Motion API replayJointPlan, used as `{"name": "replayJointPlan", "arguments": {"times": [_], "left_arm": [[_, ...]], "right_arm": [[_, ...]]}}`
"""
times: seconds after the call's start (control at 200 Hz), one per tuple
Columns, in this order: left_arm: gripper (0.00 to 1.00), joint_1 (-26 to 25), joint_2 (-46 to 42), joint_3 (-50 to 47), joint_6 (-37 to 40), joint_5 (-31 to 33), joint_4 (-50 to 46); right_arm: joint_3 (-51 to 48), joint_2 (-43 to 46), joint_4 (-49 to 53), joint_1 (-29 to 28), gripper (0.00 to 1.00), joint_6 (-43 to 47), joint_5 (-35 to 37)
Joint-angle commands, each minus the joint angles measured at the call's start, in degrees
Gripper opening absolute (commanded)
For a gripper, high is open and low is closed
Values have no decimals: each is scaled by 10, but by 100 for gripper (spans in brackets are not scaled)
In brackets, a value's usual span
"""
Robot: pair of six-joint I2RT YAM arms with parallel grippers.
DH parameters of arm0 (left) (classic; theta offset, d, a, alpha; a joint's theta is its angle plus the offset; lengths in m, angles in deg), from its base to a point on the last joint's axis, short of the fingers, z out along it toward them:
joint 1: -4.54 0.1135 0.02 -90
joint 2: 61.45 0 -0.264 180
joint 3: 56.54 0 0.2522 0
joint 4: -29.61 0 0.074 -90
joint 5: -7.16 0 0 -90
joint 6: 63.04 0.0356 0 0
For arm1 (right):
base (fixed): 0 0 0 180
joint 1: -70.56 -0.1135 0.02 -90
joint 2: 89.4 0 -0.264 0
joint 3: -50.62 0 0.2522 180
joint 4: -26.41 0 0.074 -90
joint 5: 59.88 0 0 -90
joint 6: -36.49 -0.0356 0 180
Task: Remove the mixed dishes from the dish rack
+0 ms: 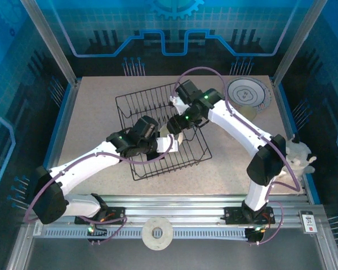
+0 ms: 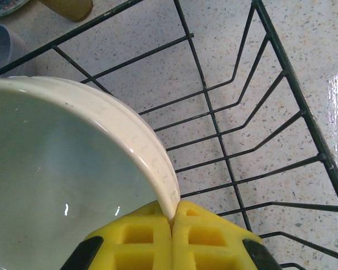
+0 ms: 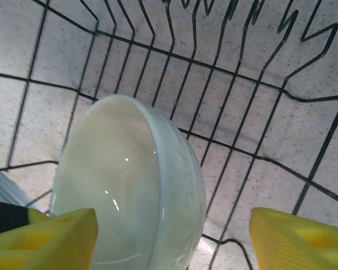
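One bowl (image 2: pixel 56 169) rim in left tool (image 2: pixel 172 220)

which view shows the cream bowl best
The right wrist view: nearly the whole cream bowl shows, rim, inside and outer wall. In the left wrist view its rim and inside show, pinched by the left gripper. The top view gives a small, partly hidden patch.

we've got cream bowl (image 2: pixel 73 169) tilted on edge inside black wire rack (image 1: pixel 136 115), dark-rimmed plate (image 1: pixel 247 93) flat on table (image 1: pixel 90 124), far right
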Motion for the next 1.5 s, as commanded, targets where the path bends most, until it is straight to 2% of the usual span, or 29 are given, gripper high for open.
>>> {"name": "replayJointPlan", "arguments": {"times": [0.0,0.145,0.48,0.65,1.021,1.156,1.171,1.261,1.301,1.311,1.321,1.496], "left_arm": [[0,-7,7,31,19,11,19],[0,-11,12,32,18,16,20],[0,-21,12,25,14,30,39],[0,-24,6,14,14,44,56],[0,-31,14,12,11,80,75],[0,-33,17,13,1,84,77],[5,-33,18,14,-1,85,77],[55,-34,16,16,-16,89,83],[82,-37,11,12,-22,93,92],[92,-38,10,10,-23,93,95],[97,-39,8,9,-23,93,98],[99,-45,-39,2,-73,82,119]], "right_arm": [[20,-11,42,-10,66,11,53],[14,-16,46,-13,59,13,66],[-1,-37,37,-15,50,10,61],[-5,-43,30,-14,38,4,43],[-17,-47,20,-14,0,-15,13],[-35,-36,0,-11,0,-25,9],[-37,-34,-4,-10,0,-26,8],[-46,-22,-20,-3,0,-36,1],[-49,-18,-26,0,0,-39,-3],[-49,-17,-27,1,0,-40,-4],[-49,-16,-29,2,0,-41,-5],[-65,5,-56,24,0,-57,-13]]}}
